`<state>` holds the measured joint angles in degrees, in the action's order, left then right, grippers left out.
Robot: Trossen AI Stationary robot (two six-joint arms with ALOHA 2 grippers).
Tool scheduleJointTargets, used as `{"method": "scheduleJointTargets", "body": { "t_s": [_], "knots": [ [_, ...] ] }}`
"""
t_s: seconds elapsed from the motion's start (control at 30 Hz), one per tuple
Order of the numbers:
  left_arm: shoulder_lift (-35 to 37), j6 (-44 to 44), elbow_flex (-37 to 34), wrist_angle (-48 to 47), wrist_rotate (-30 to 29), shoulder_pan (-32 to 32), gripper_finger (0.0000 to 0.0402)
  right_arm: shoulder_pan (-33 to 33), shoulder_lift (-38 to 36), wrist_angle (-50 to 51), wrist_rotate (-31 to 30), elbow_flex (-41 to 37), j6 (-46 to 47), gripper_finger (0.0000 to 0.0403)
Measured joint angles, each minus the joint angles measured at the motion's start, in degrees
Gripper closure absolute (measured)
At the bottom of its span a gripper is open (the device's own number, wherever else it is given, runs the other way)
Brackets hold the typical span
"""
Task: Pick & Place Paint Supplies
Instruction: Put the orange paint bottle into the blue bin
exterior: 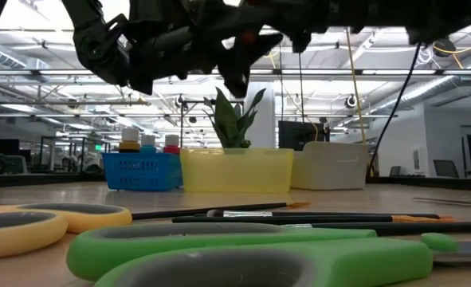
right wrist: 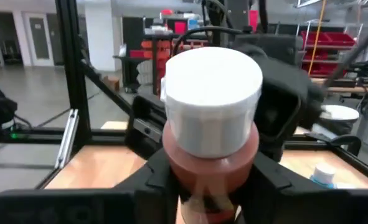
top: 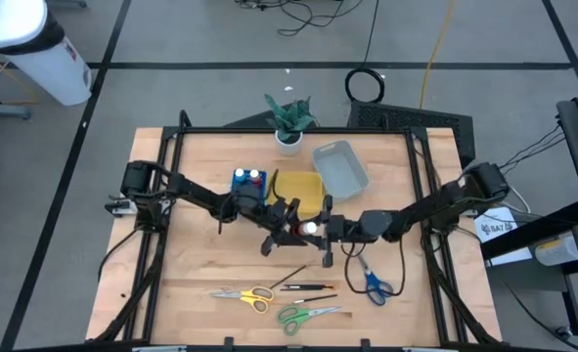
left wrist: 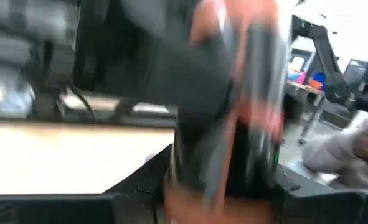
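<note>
Right gripper (right wrist: 202, 186) clamped on white-capped bottle (right wrist: 212, 118) just before yellow tray (top: 298, 188) (left gripper's (top: 287, 223) jaws: cannot tell).

High cam looks straight down on whole table (top: 200, 264), both arms, floor around. Low cam sits at tabletop level just behind the green scissors (exterior: 243, 255), facing across to trays & room. Each wrist cam looks past its own fingers, v. close on the paint bottle (right wrist: 212, 124); both share it. High & low share the scissors, brushes (exterior: 299, 214), trays.
</note>
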<state>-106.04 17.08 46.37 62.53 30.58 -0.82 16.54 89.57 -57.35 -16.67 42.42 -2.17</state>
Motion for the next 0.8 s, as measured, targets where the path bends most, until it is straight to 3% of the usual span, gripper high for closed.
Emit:
{"method": "scheduleJointTargets", "body": {
  "t_s": [0.13,0.23,0.4,0.6,0.8],
  "knots": [
    [1.19,0.15,-0.01,-6.21,3.99,-0.13,0.0237,0.67,-6.60,13.73,-2.54,0.03,1.73,0.0299],
    [3.92,-3.47,0.02,-11.91,3.66,-0.51,0.0235,0.85,-11.68,27.03,-4.14,0.06,7.67,0.0288],
    [7.47,-12.05,0.02,-17.19,-6.93,-2.97,0.0234,1.17,-14.55,45.49,-4.28,0.03,18.53,0.0281],
    [7.23,-13.38,1.28,-17.24,-26.71,-6.27,0.0231,0.55,-9.42,44.37,-3.60,0.00,18.13,0.0285],
    [7.19,-14.51,2.98,-20.02,-29.52,-7.04,0.0187,-1.65,-6.13,38.76,3.39,0.01,17.99,0.0283]
  ]
}}
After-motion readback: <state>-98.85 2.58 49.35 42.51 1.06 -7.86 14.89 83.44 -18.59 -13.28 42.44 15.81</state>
